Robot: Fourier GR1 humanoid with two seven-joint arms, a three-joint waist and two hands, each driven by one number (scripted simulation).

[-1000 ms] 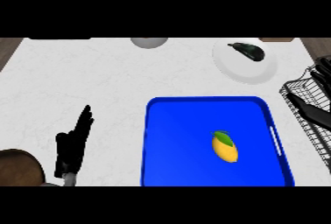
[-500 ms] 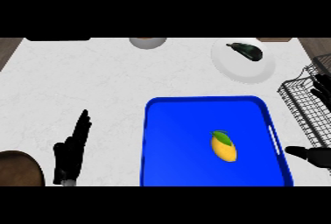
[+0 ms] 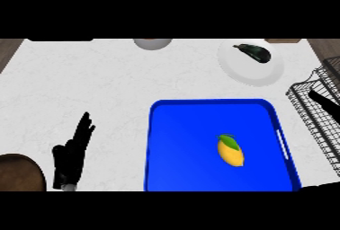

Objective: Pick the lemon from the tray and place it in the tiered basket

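Observation:
A yellow lemon (image 3: 230, 152) with a green leaf lies in the right half of the blue tray (image 3: 211, 103), its long side running away from me. The black wire tiered basket (image 3: 317, 117) stands at the right edge, just past the tray. My left hand (image 3: 72, 155) rests open on the counter left of the tray, fingers straight and pointing away. Of my right hand (image 3: 325, 187) dark fingers show over the basket at the right edge, and a dark part at the lower right corner, apart from the lemon.
A white plate (image 3: 247, 72) carrying a dark vegetable (image 3: 253, 52) sits at the back right. A grey bowl (image 3: 152, 43) peeks in at the back edge. A brown round object (image 3: 20, 173) lies at the lower left beside my left hand.
The lower part of my right hand has dropped from beside the tray's right edge to the lower right corner, while the fingers are still over the basket. The left hand and the lemon have stayed put.

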